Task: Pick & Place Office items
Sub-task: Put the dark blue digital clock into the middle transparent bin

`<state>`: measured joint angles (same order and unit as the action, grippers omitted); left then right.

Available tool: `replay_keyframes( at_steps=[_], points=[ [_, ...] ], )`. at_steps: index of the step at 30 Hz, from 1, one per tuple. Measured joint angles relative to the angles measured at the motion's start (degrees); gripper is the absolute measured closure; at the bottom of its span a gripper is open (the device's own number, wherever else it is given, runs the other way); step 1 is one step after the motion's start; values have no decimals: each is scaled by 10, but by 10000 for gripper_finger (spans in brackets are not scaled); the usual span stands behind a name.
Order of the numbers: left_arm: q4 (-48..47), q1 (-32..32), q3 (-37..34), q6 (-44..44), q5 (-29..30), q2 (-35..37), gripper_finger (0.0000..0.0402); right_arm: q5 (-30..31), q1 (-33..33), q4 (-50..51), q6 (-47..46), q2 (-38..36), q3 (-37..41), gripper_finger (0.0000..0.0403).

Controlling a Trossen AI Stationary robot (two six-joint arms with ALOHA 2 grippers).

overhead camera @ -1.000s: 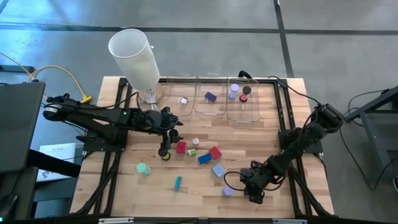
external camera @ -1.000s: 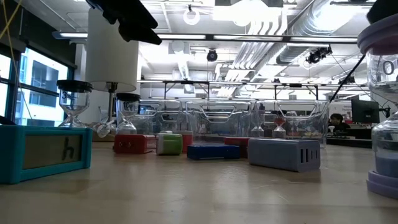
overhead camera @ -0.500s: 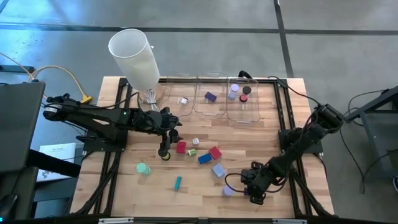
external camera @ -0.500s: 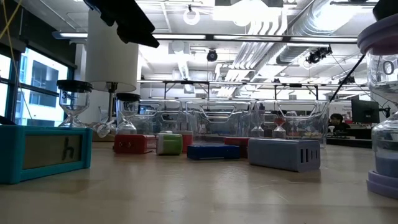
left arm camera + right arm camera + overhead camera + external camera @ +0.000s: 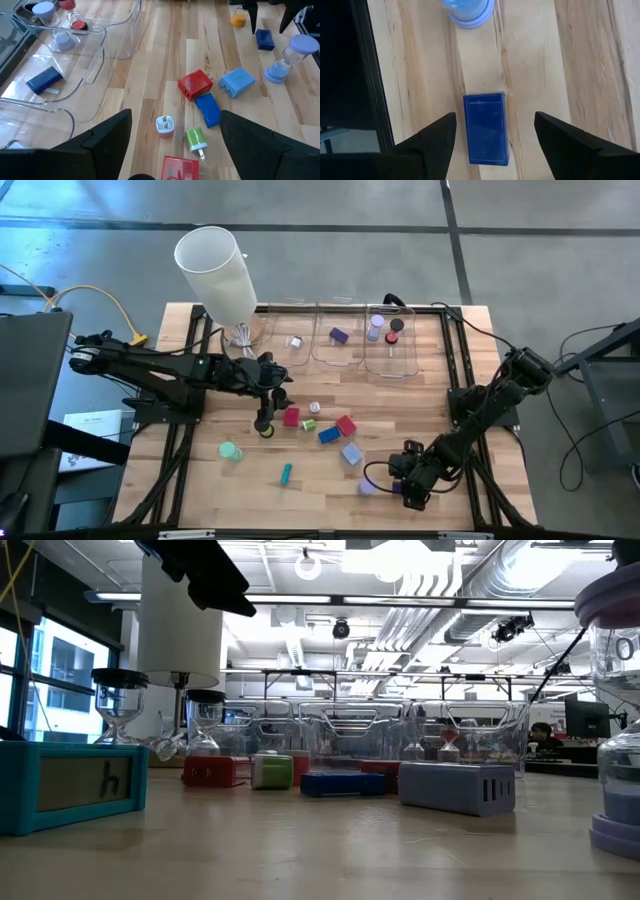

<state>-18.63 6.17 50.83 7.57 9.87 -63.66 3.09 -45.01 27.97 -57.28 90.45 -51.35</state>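
Small coloured pieces lie scattered mid-table: a red block point(image 5: 291, 417), a second red block point(image 5: 346, 424), a blue one point(image 5: 328, 435), a light-blue one point(image 5: 351, 453), a green roll point(image 5: 230, 451) and a teal stick point(image 5: 286, 473). My left gripper point(image 5: 266, 420) point(image 5: 175, 114) is open and hangs just left of the first red block point(image 5: 176, 167), touching nothing. My right gripper point(image 5: 412, 483) point(image 5: 495, 116) is open near the table's near right. Its fingers stand on either side of a dark blue block point(image 5: 486, 128) lying flat on the wood, with gaps on both sides. A lavender hourglass point(image 5: 367, 487) stands beside it.
Three clear bins point(image 5: 340, 350) sit along the far edge and hold a few pieces. A tall white cylinder point(image 5: 215, 270) stands at the far left corner. Dark frame rails point(image 5: 455, 390) run along both table sides. Bare wood point(image 5: 320, 500) shows along the near edge.
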Motion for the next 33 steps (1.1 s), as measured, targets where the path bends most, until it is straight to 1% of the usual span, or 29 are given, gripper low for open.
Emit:
replay_keyframes(
  at_steps=[8,11,14,16,21,27,33],
  points=[
    [0,0,0,0,0,0,108,0,0,-8,0,1,0,144],
    [0,0,0,0,0,0,108,-5,0,-15,1,20,0,144],
    [0,0,0,0,0,0,108,-34,0,-22,3,46,0,144],
    [0,0,0,0,0,0,108,-40,0,-21,2,60,0,144],
    [1,0,0,0,0,0,108,-40,0,-23,4,74,-2,144],
    [2,0,0,9,0,0,108,-25,0,-22,19,75,-2,144],
    [2,0,0,15,0,0,108,-20,0,-12,48,104,-5,144]
  ],
)
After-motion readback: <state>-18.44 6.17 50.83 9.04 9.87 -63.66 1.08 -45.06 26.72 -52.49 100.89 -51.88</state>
